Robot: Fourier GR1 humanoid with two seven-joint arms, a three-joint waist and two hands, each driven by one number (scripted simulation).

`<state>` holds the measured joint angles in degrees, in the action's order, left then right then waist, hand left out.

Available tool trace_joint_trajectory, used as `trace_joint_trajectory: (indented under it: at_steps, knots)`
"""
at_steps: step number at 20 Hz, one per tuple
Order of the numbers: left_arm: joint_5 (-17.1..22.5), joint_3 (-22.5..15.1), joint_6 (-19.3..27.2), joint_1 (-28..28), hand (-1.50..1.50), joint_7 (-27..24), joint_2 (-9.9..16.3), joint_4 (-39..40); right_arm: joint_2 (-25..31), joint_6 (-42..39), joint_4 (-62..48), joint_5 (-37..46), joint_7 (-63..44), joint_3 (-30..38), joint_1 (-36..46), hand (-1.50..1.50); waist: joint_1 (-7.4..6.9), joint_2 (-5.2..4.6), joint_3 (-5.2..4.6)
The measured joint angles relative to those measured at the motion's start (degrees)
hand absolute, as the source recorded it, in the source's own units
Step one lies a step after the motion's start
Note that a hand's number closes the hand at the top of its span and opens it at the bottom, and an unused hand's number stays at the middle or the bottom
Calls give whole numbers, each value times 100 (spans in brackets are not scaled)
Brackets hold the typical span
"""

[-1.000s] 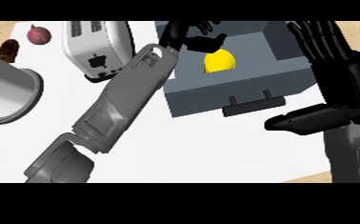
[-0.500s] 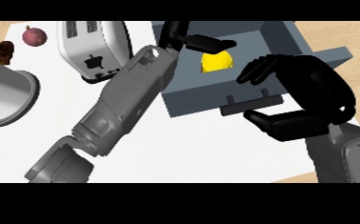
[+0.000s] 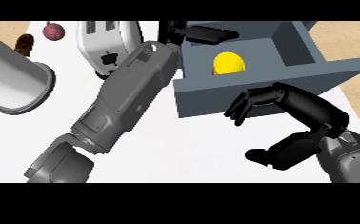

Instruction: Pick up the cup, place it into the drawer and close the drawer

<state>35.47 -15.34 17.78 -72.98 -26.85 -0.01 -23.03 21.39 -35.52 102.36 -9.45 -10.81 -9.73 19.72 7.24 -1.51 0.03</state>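
Overhead, white counter (image 3: pixel 211 147), grey drawer (image 3: pixel 211 101) open, toaster (image 3: pixel 105 39) behind

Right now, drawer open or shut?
Open. The grey drawer shows its inside from above, the yellow cup in it. The right hand curls at its front panel.

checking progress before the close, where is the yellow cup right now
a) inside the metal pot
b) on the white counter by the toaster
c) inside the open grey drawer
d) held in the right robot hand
c, the yellow cup sits inside the open grey drawer, with neither robot hand on it.
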Motion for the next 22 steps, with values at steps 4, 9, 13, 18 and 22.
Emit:
trace_joint_trajectory:
  at_steps: [4,9,13,18,22]
  knots:
    - [131,58,1,100,-150,-157,0,30,144,251,-90,1190,253,-263,-148,-150,-277,42,3]
    - [211,187,-228,340,-150,-466,15,27,-39,868,-931,2459,755,-710,-312,-150,-570,64,3]
    - [228,215,-390,603,-150,-506,66,-241,-141,1142,-2098,3138,1230,-985,-93,-150,-811,96,4]
    - [251,253,-588,1075,-150,-528,265,-606,-393,1687,-3814,3782,1926,-1085,441,150,-998,107,1]
    - [255,234,-735,1411,-150,-459,445,-928,-437,1935,-4997,3887,2546,-788,1155,150,-1180,111,0]
